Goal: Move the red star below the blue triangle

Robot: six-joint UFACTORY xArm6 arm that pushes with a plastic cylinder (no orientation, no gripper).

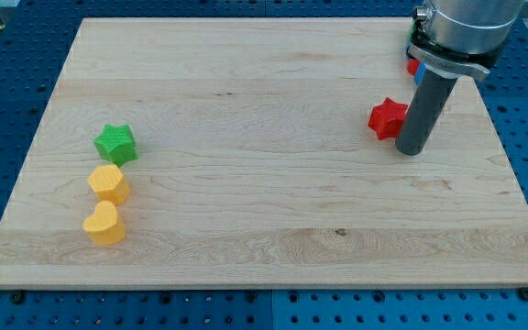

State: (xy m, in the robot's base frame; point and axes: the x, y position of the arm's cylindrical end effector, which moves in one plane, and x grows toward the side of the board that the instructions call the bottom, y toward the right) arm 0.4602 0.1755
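Observation:
The red star lies on the wooden board at the view's right. My tip stands just right of the star and a little below it, touching it or nearly so. Above the star, at the arm's left edge, a small red piece and a sliver of blue peek out. The arm hides most of both, so I cannot make out their shapes.
At the view's left stand a green star, a yellow hexagon below it and a yellow heart below that. The board's right edge is close to my tip.

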